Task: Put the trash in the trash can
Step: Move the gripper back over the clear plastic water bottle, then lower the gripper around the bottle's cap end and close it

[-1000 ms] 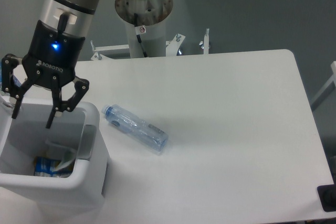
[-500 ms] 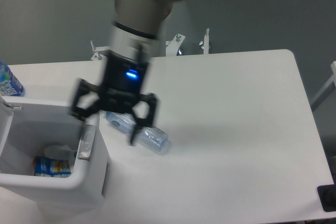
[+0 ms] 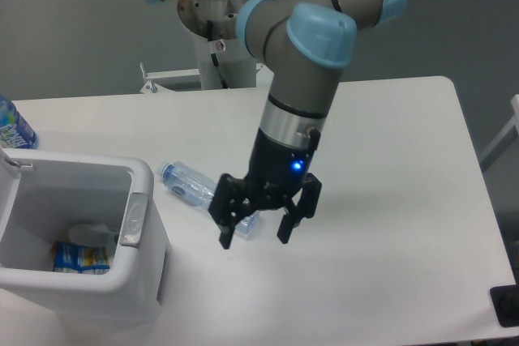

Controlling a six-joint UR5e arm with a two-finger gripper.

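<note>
White table [image 3: 389, 160], spread-apart fingers [image 3: 226, 238] over the clear bottle's [image 3: 190, 185] base, trash can [image 3: 146, 172] alongside.

Arm reaching down and forward, gripper [image 3: 255, 241] pointing down, fingers spread apart

two bottles [image 3: 188, 185] [image 3: 12, 127], one bin [image 3: 146, 174], one packet [image 3: 79, 257].

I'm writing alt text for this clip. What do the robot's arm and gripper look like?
The arm is built of silver-grey tubular links with light blue caps on rounded joints. Its wrist ends in a black section with a glowing blue light. The gripper is black, with two jointed fingers. A thin cable runs down the white base column.
</note>
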